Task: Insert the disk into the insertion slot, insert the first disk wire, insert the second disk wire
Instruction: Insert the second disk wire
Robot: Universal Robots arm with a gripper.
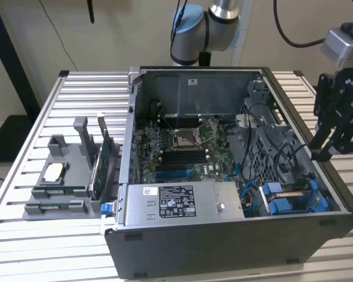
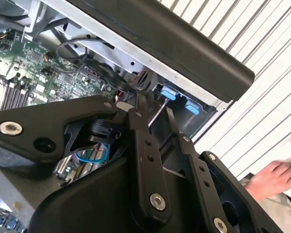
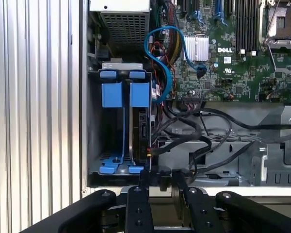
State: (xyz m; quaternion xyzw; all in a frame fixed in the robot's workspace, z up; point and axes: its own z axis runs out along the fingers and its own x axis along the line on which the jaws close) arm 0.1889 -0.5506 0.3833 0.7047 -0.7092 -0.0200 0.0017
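Gripper (image 1: 322, 150) poised, disk (image 1: 291, 197) already seated.
Exterior view: disk sits below and inboard of the fingertips, inside the case (image 1: 223, 247). Second wrist view: fingers (image 2: 136, 121) slightly parted, gripping nothing visible. First wrist view: disk (image 3: 139, 124) straight ahead in the insertion slot (image 3: 93, 121); for wire work, I'd approach square, avoiding loose cables (image 3: 177, 127).

- We see the disk (image 3: 138, 121) standing on edge in its blue carrier, seated in the insertion slot (image 3: 89, 121).
- A black wire (image 3: 157, 150) reaches its exposed edge.
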